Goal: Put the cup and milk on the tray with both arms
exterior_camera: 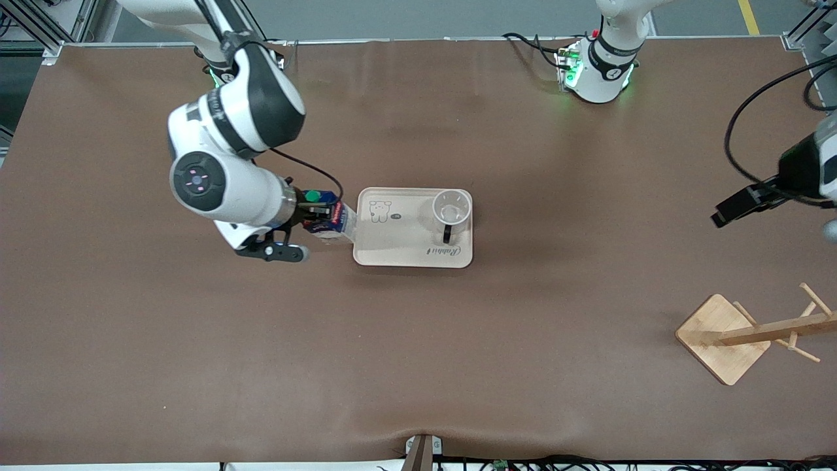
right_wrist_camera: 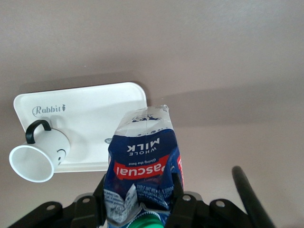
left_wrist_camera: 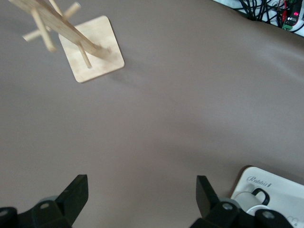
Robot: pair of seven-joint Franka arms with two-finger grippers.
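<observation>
Milk (exterior_camera: 325, 219) is what you should watch in the front view: the right gripper (exterior_camera: 318, 210) has its jaws clamped on the carton just beside the tray (exterior_camera: 405, 248), at the edge toward the right arm's end of the counter, so the carton still has to travel inward over that rim before release. The cup (exterior_camera: 451, 210) already stands on the tray at its other end, handle pointing toward the front camera, leaving bare tray by the bear drawing. You'll see the left gripper (exterior_camera: 742, 206) moving over the counter near the left arm's end, with the wooden rack (exterior_camera: 726, 340) nearer the camera. In the left wrist view, its jaws stand open with nothing between them (left_wrist_camera: 142, 194); the cup (left_wrist_camera: 249, 200) and tray corner (left_wrist_camera: 280, 190) show far off, the rack (left_wrist_camera: 95, 47) too. In the right wrist view, the milk (right_wrist_camera: 145, 161) runs lengthwise straight out from the jaws, its base toward the tray (right_wrist_camera: 95, 104), cup (right_wrist_camera: 40, 154) off to one side.
</observation>
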